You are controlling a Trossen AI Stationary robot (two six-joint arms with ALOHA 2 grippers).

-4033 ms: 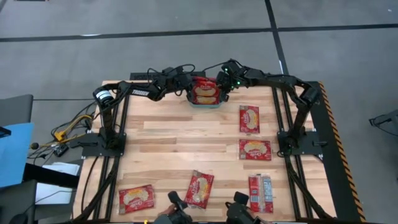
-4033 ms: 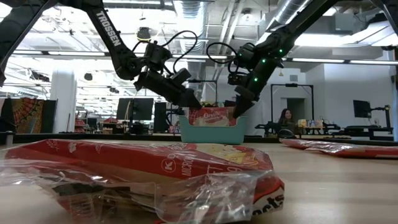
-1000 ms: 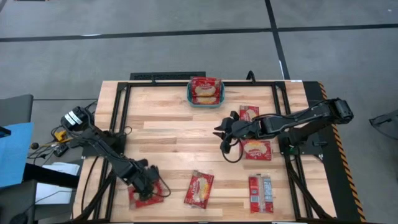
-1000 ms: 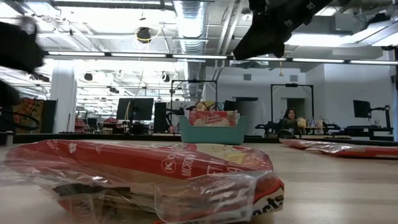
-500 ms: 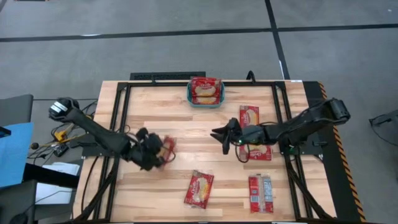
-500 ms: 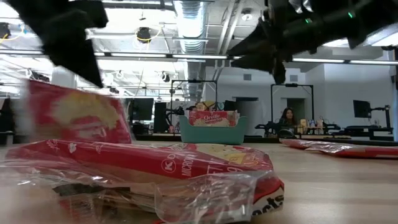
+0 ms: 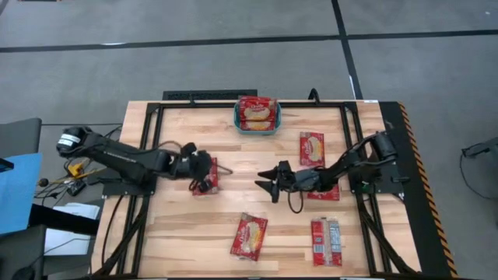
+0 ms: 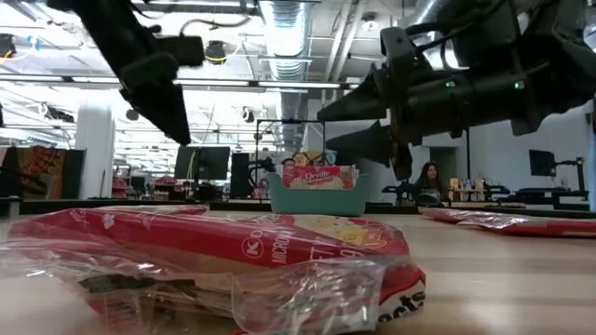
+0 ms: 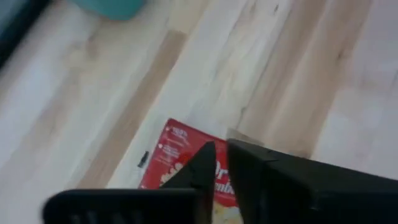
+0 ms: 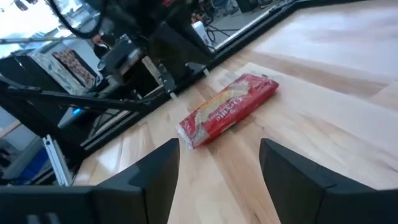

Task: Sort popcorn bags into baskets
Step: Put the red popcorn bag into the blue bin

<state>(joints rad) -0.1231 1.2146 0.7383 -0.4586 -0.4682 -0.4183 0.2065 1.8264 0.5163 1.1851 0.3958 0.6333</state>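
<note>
Below my left gripper's [image 7: 208, 173] empty fingers lies one flat red plastic popcorn packet [image 7: 211, 176], far from the small teal-green plastic basket [image 7: 256, 127]. My right gripper [image 7: 266, 183] stands released. A thin pinch might slip during transport.

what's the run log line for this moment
left gripper: nearly shut, empty, above popcorn bag | right gripper: open, empty, mid-table | teal basket: holds bags

The left arm reaches in low from the left side of the surface with its pincer [image 7: 204, 173] nearly closed and empty above a popcorn bag [image 7: 210, 176], while the right arm stretches across from the right side, its pincer [image 7: 264, 184] open wide near the middle, holding nothing.
</note>
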